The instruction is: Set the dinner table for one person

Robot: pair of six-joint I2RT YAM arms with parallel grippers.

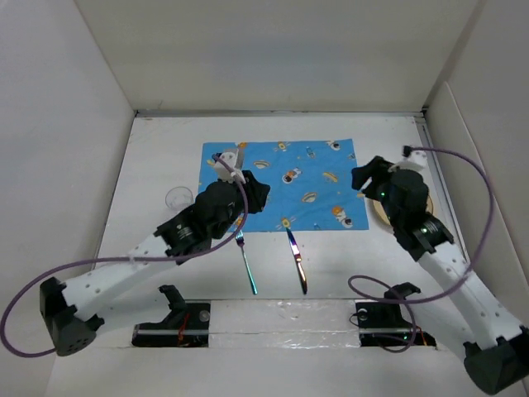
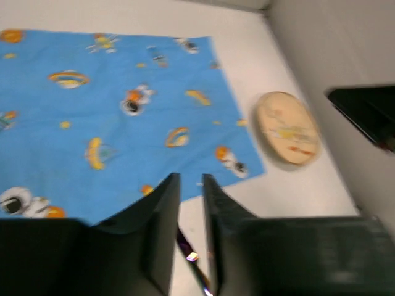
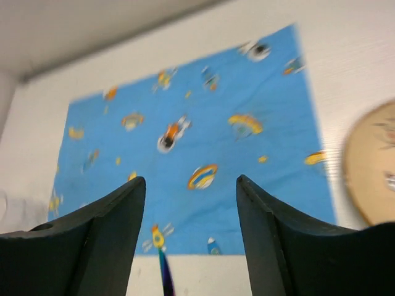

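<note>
Across the white desk, a blue placemat lies toward the far edge, with a fork and knife at its near edge. The left pincer, narrowly parted and empty, hovers over the fork. The right pincer, spread wide and empty, hangs above the plate near the right edge.

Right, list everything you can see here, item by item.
table: one, white, walled, under everything
placemat: one, blue with cartoon prints, middle of the table
plate: one, tan, right of the placemat
glass: one, clear, left of the placemat
fork: one, rainbow-tinted, near side of the placemat
knife: one, rainbow-tinted, right of the fork
left gripper: one, black, above the fork's far end
right gripper: one, black, jaws wide, empty, beside the plate
</note>
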